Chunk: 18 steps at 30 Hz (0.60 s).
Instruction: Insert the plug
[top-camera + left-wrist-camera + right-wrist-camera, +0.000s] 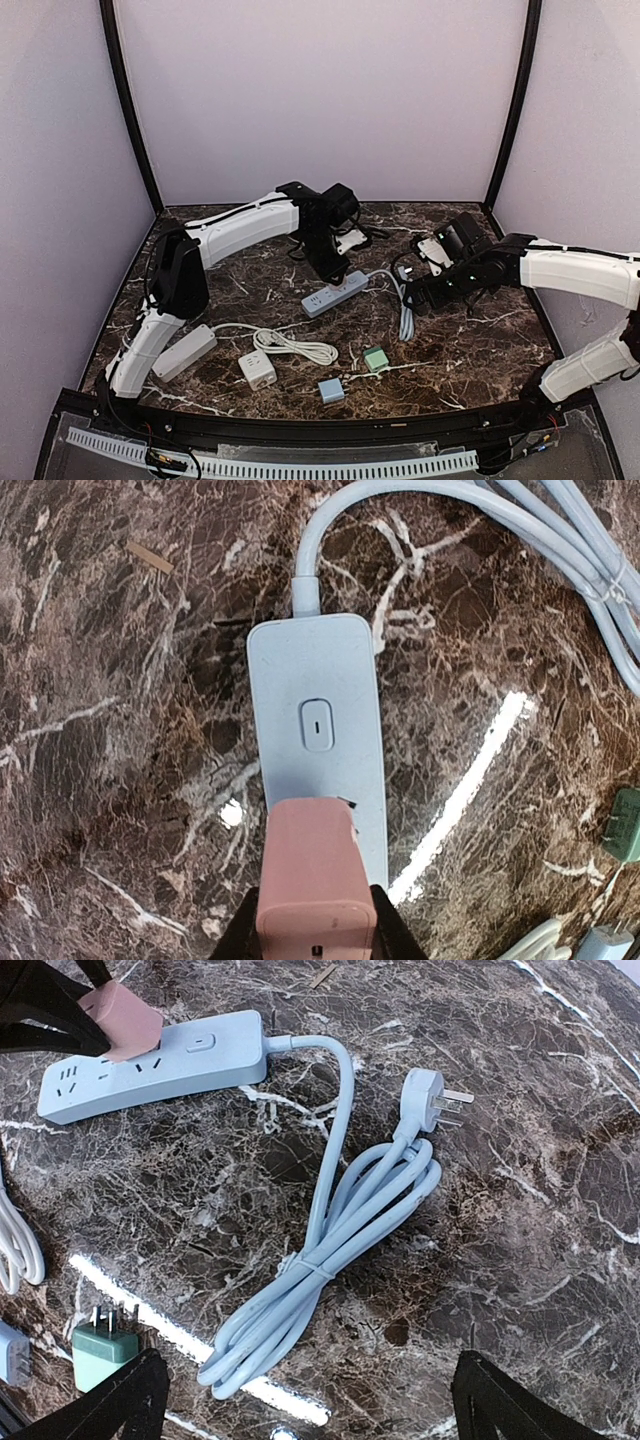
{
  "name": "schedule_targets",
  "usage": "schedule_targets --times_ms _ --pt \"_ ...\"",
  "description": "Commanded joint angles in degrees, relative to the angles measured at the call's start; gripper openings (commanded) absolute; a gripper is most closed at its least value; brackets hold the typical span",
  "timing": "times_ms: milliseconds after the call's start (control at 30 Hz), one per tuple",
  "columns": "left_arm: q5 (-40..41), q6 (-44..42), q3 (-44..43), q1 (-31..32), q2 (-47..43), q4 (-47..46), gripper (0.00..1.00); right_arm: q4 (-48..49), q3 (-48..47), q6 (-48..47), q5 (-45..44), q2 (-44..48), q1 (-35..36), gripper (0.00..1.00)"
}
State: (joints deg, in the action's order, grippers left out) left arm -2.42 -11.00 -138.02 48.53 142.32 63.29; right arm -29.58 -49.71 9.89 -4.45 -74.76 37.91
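Note:
My left gripper point(315, 932) is shut on a pink plug point(313, 865), its black fingers on either side of the block. The plug stands on the face of the light blue power strip point(318, 680), just below the strip's switch; its prongs are hidden. From the right wrist view the pink plug point(125, 1020) sits on the strip point(170, 1068) with free sockets to its left. In the top view the left gripper point(335, 272) is over the strip point(336, 293). My right gripper point(310, 1400) stands open above the strip's coiled cable point(330, 1250), holding nothing.
The cable's own three-pin plug point(432, 1100) lies loose to the right. Near the front lie a green adapter point(376, 359), a blue adapter point(331, 390), a white adapter point(257, 369), a white strip point(184, 352) and its white cord point(295, 345).

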Motion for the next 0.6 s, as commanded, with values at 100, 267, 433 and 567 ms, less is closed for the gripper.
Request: schedule_targets --times_ms 100,267,433,567 --pt "-2.8 -0.9 10.9 -1.5 -7.4 10.1 0.01 1.9 0.9 -0.8 -0.1 0.4 -0.3 0.99" --pt "-2.4 -0.8 11.1 -1.5 -7.5 10.6 0.01 2.1 0.8 -0.9 0.2 -0.1 -0.3 0.99" --pt "-0.9 0.6 8.8 -1.4 -5.1 10.2 0.01 2.2 0.9 -0.8 0.3 -0.2 -0.3 0.99" --pt "-0.2 1.5 6.1 -0.9 -2.0 10.1 0.01 2.0 0.9 -0.6 0.3 -0.2 -0.3 0.99"
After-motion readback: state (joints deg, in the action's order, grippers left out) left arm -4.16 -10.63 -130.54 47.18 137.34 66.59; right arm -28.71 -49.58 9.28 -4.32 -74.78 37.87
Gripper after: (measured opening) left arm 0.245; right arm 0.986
